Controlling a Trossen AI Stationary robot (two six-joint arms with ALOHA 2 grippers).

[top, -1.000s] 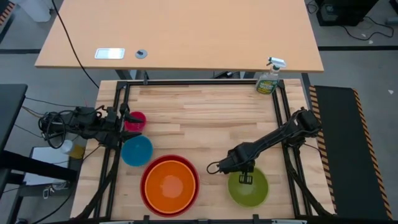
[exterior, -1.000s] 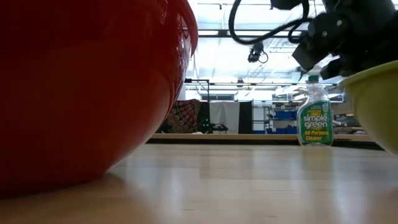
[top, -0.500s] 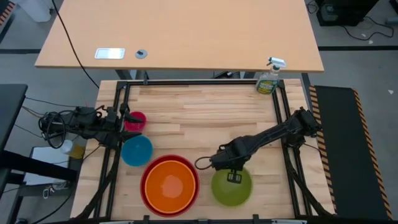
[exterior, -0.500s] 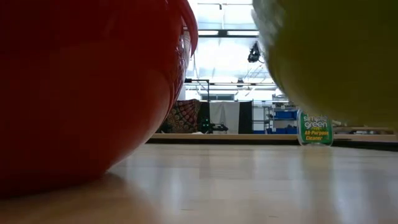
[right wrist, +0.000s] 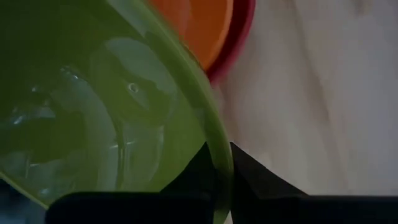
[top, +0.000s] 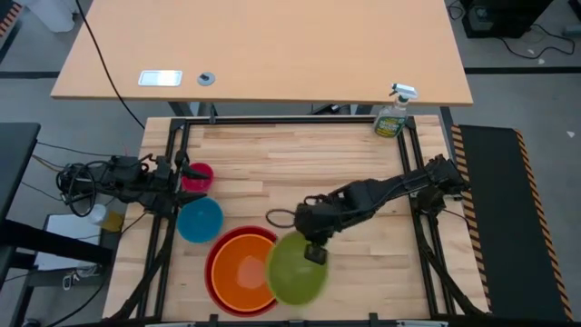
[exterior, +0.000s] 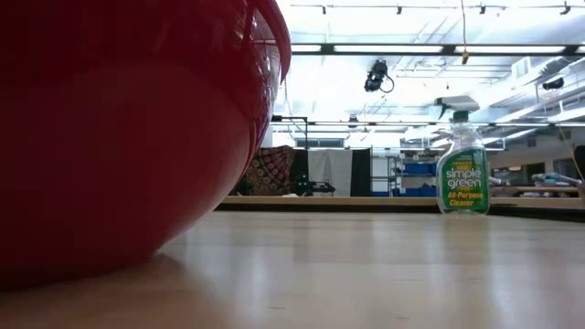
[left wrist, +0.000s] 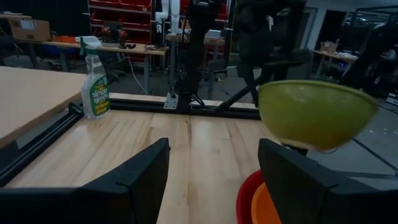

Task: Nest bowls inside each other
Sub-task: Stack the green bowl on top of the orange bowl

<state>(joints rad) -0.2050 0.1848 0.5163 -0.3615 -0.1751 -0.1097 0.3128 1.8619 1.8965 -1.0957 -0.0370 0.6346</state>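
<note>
The right gripper (top: 314,254) was pinched shut on the rim of the green bowl (top: 295,269), holding it in the air over the near right edge of the orange bowl (top: 243,270). The orange bowl already sat inside the red bowl (top: 213,272). The blue bowl (top: 200,219) and pink bowl (top: 197,175), beyond the red bowl on its left, were still loose. The left gripper (left wrist: 211,180) waited beside them, jaws wide and empty. A second earlier the green bowl sat well to the right of the red bowl; it had since been carried across.
</note>
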